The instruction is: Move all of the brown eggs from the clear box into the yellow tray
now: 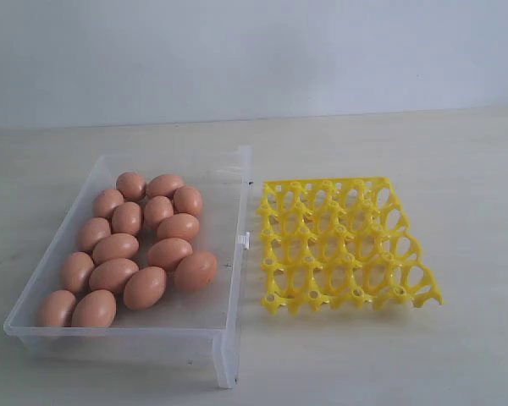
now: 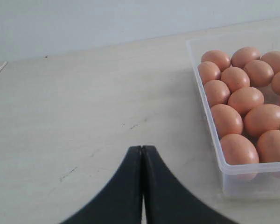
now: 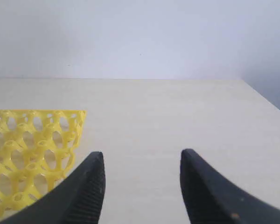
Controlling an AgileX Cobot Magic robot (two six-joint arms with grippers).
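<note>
Exterior view. Pale, matte, faintly grained wooden surface (image 1: 364,364) with a plain whitish wall (image 1: 237,59) behind it.

Left half of frame: one shallow, rectangular, transparent-plastic clear box (image 1: 234,288), with low walls and a small clasp tab (image 1: 245,240) on the side facing the tray.

Inside it lay smooth, oval, orange-to-tan brown eggs (image 1: 127,217). Count: sixteen, lying on their sides and packed touching, in a band that ran from the box's lower-left corner towards its upper middle. The strip along the box's right wall was bare.

Right of centre: one bright, glossy, moulded-plastic yellow tray (image 1: 325,183), an openwork grid of round cups with raised pegs. It sat just beside the box and not touching it. Eggs in the tray: zero. Cup count not readable with confidence.

Neither hand showed in this view.

Left wrist view: the black left hand (image 2: 142,148) was clenched, its smooth curved fingers (image 2: 121,196) pressed flat together with nothing between them, above bare surface beside the box.

Right wrist view: the black right hand (image 3: 142,156) was released, its ribbed inner faces spread apart and empty, near a corner of the tray.
</note>
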